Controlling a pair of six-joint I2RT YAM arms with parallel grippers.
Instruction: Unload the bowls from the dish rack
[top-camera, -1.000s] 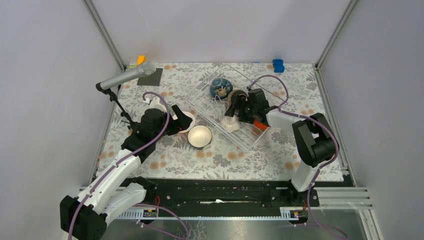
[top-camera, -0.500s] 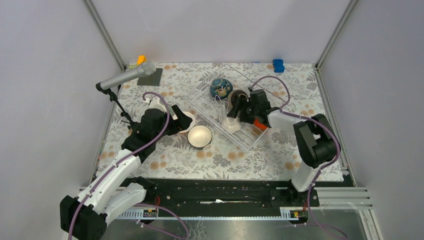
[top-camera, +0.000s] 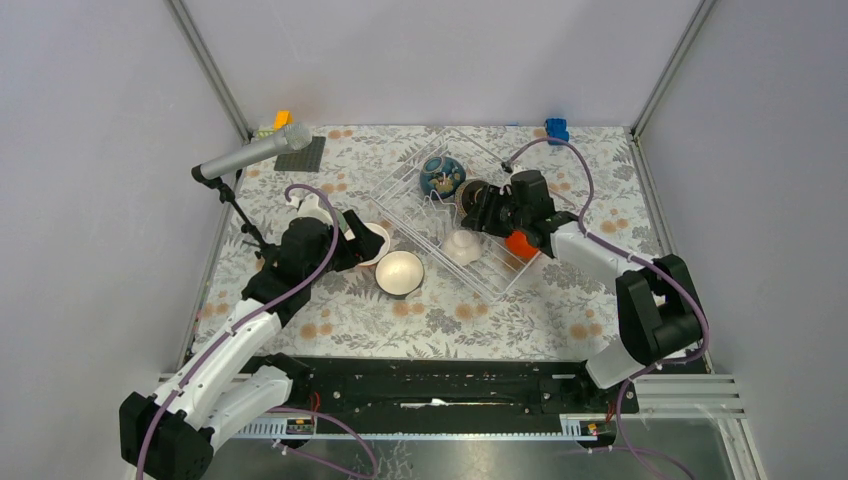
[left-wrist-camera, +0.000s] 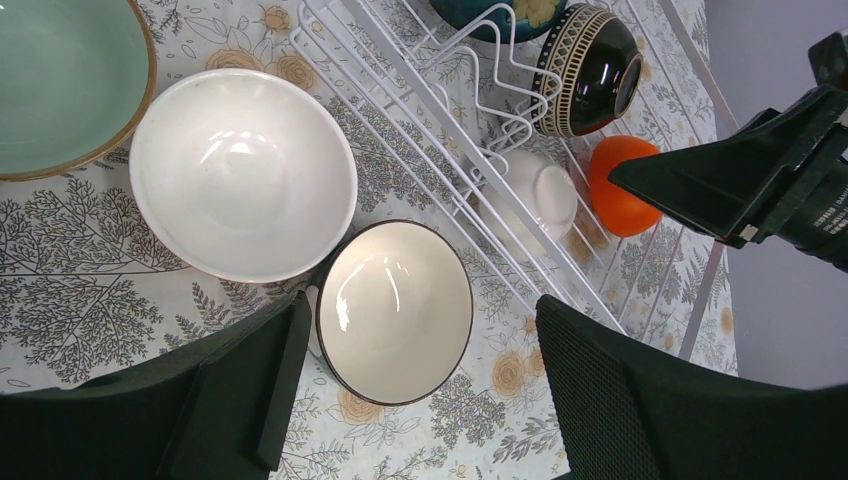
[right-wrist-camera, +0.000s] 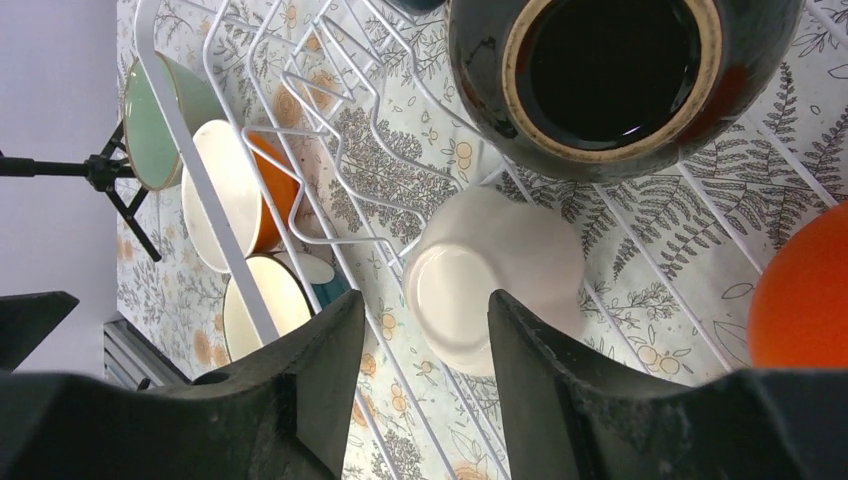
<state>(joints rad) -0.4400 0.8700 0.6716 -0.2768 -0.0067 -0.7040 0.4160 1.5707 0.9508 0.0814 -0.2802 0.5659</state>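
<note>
The right claw (right-wrist-camera: 422, 300) is hovering inside the dish rack (right-wrist-camera: 205, 190) with its fingers parted and nothing between them. Straight below the gap, a white bowl (right-wrist-camera: 495, 275) is lying upside down on the wires. Just past the fingertips, a dark brown bowl (right-wrist-camera: 610, 70) is resting on its side, and an orange bowl (right-wrist-camera: 805, 290) is sitting just to one side of the claw. A blue patterned bowl (top-camera: 441, 175) is standing farther off, beyond the brown one.

The left claw (left-wrist-camera: 420, 305) is hanging wide open and empty over the tabletop (top-camera: 450, 310), with a cream bowl (left-wrist-camera: 395, 310) just past its fingertips.

The likely trouble is the grip. The white bowl is showing only its smooth rounded back, so fingers closing on it could be sliding off rather than catching. A finger going down beside it could also be hooking a rack wire and dragging the whole rack. The brown bowl is sitting so close that a sideways nudge could be setting it rolling.
</note>
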